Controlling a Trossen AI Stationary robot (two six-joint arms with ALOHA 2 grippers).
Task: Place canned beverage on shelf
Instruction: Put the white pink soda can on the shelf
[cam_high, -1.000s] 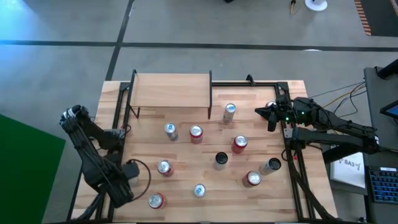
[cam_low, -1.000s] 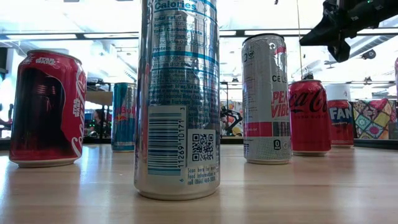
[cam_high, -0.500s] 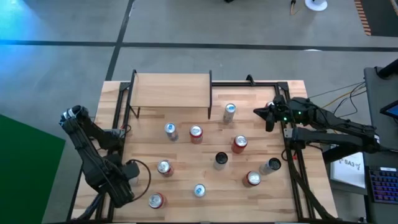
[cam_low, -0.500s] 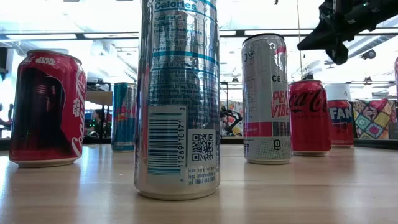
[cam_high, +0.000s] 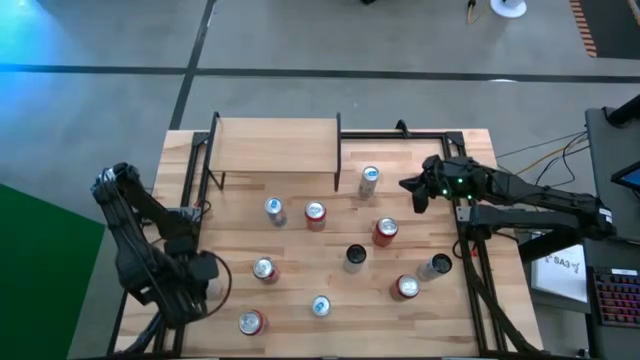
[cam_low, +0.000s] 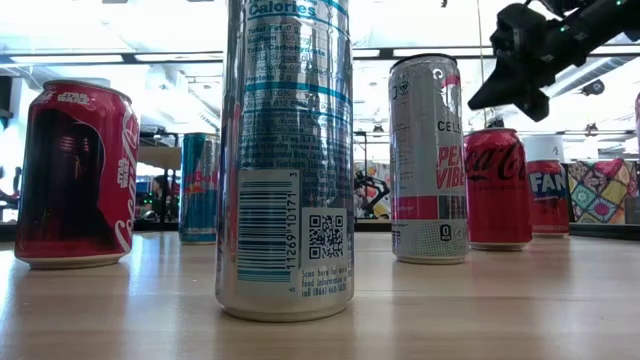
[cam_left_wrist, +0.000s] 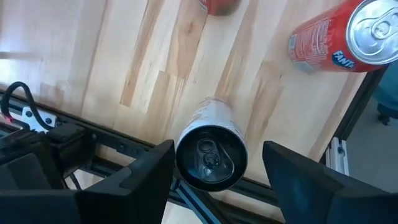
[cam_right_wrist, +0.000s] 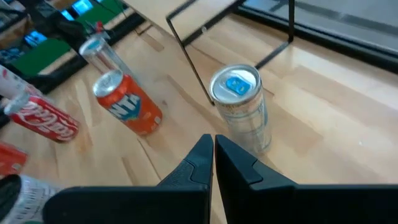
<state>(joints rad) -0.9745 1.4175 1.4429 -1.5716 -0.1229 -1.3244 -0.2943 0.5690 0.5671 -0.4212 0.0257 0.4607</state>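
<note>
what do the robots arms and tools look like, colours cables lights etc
Both arms are dark, nearly black, built from jointed links. The left arm carries a black cable that loops beside its tool, whose two fingers are flat, matte black and angular. The right arm shows small green lights near its wrist; the fingers of its tool are black wedges tapering to points.

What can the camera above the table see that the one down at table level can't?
Only the high view shows the shelf, still without a can, the left arm's fingers near the table's front-left corner, and the whole spread of cans. Only the low view shows labels, such as the barcode on the tall silver can. Both show the right arm's shut fingers above the table.
</note>
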